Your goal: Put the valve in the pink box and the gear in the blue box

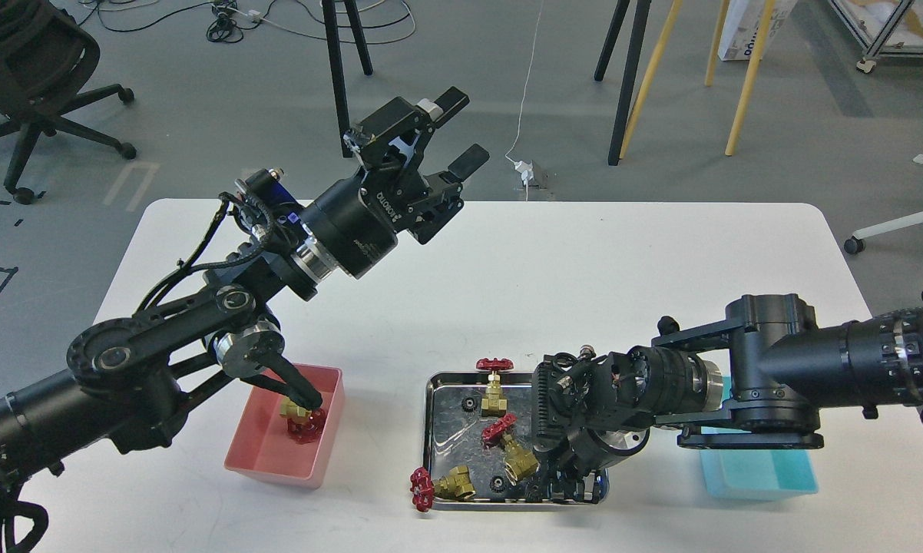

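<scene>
White tabletop is carrying everything. Nearest, the right gripper [565,480] is reaching down into the steel tray [438,384]; its jaws are hidden end-on, so I cannot tell their state. Three valves [519,453] and small gears [497,483] are crowding it, so a descent could be knocking a valve aside or pinching the wrong piece. The blue box [761,470] is sitting under that arm, risking a wrist bump. One valve [302,422] is lying in the pink box [269,453]. Farther off, the left gripper [460,130] is hanging wide open, empty.
</scene>
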